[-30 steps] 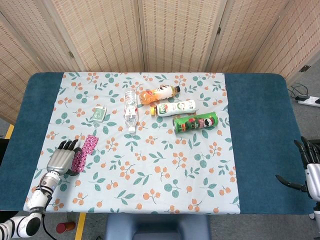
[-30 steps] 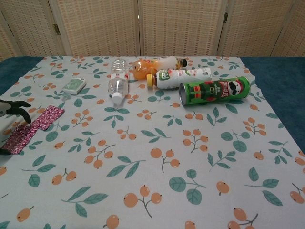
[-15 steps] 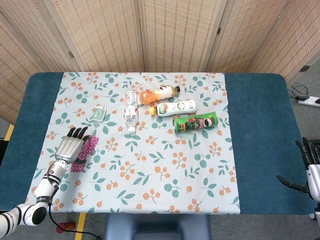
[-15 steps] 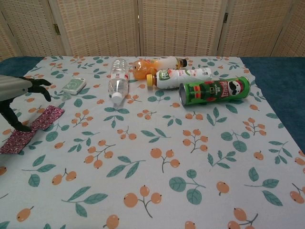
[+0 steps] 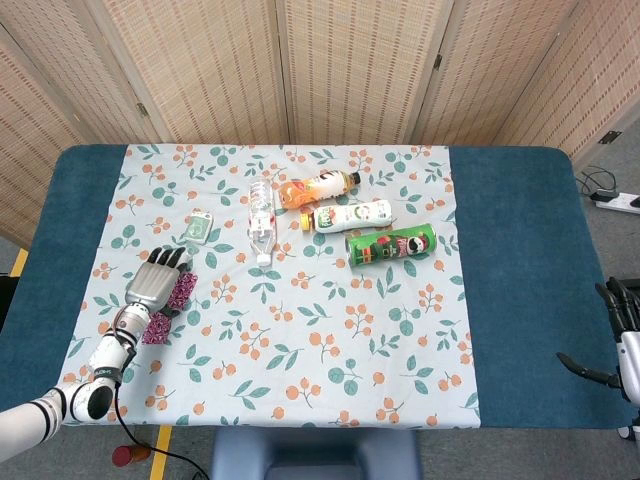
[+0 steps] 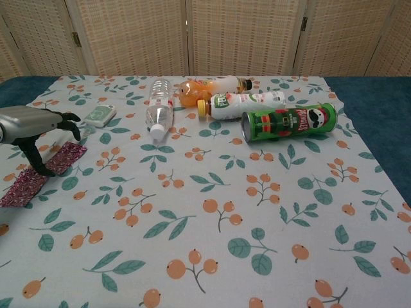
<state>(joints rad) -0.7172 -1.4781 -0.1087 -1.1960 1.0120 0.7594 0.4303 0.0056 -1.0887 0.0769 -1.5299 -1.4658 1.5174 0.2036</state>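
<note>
My left hand (image 5: 157,280) is low over the far end of a flat magenta foil packet (image 5: 154,329) that lies on the floral cloth at the left. Seen from the chest, the left hand (image 6: 33,126) is down at the packet (image 6: 37,178). Its fingers are spread and its thumb points down toward the packet. It holds nothing. My right hand (image 5: 621,344) hangs beyond the table's right edge with fingers apart and empty. It shows only in the head view.
A small green and white pack (image 5: 200,228) lies beyond the left hand. Further right lie a clear water bottle (image 5: 261,222), an orange juice bottle (image 5: 315,187), a white bottle (image 5: 350,215) and a green crisp can (image 5: 391,245).
My left hand has moved forward and to the right, over the packet's far end. The packet and the right hand have stayed about where they were.
</note>
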